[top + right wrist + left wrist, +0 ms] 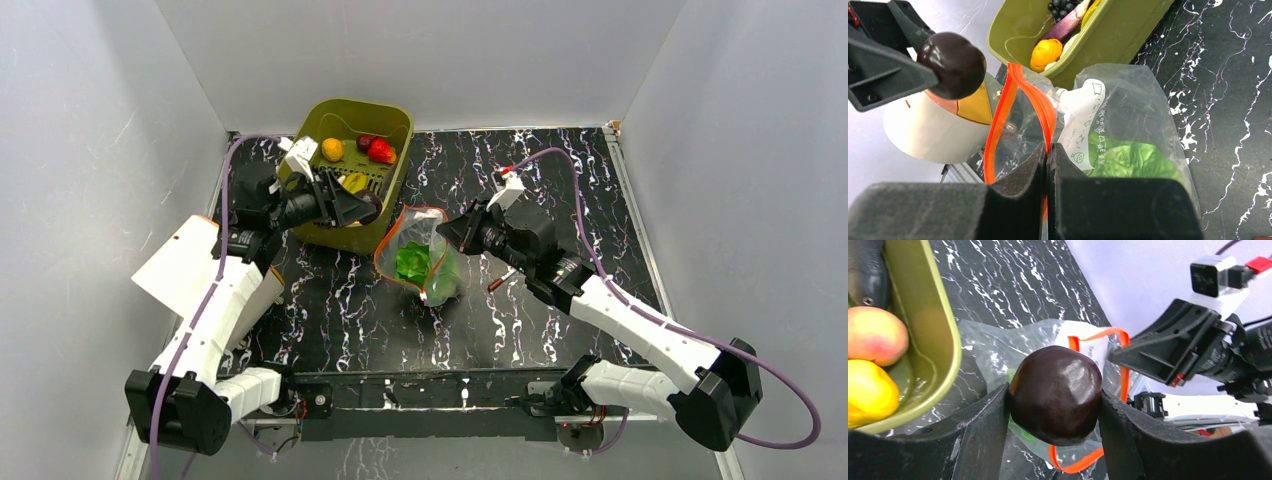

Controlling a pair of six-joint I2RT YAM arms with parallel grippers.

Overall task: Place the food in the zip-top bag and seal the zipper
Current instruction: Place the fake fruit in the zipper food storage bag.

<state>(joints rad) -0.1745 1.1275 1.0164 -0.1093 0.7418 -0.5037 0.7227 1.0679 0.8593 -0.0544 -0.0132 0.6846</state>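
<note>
While both arm bases sit at six o'clock, the work goes on at the middle of the black marbled table. Nearest of the task's things is the zip-top bag, which lies at the table's centre with its closed end toward four o'clock and its mouth facing up and toward ten. A green-white cabbage is already inside it.

The right gripper reaches in from four o'clock. Its jaws are pressed together on the zipper, the red-orange strip along the bag's mouth, pinching it at the rim's two o'clock side. The strip bows into an open loop, so the mouth is held up and apart and is not sealed.

At ten o'clock from the bag is the left gripper. It is clamped on the dark purple ball, which fills the gap between its two fingers. The ball hangs in the air just beside the bag's mouth, not yet over it.

Farthest, at eleven o'clock on the table, is the olive-green bin. It holds a red strawberry, a yellow-orange piece and a few more pieces.

The step in hand looks like carrying the ball from bin to bag. The next move calls for bringing the ball toward four o'clock until it is above the open loop, lowering it in, then spreading the fingers, with the right grip on the rim unchanged. Food remains in the bin, so sealing comes much later.
</note>
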